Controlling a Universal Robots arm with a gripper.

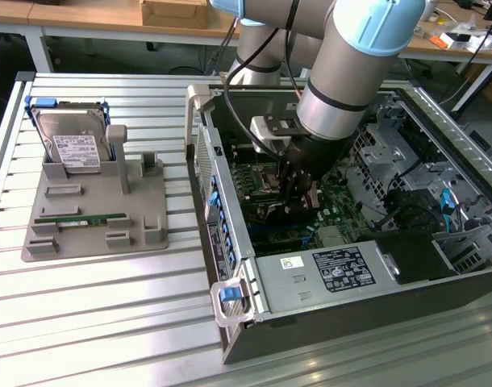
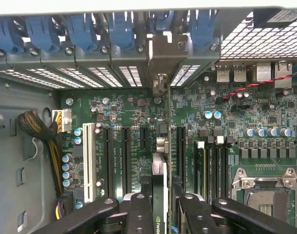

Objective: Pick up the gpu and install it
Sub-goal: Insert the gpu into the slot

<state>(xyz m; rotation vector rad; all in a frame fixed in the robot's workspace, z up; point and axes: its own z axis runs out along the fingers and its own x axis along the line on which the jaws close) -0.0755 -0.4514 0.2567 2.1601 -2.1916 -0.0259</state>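
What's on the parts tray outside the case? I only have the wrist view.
Observer: The grey tray holds the hard drive at its far end and the green memory stick lying flat nearer the front.
Operator: Where is the tray relative to the case?
Observer: It is to the exterior view's left of the open case, apart from it, on the slatted table.
Operator: And the arm?
Observer: The arm reaches down into the case, with its jaws low over the motherboard.
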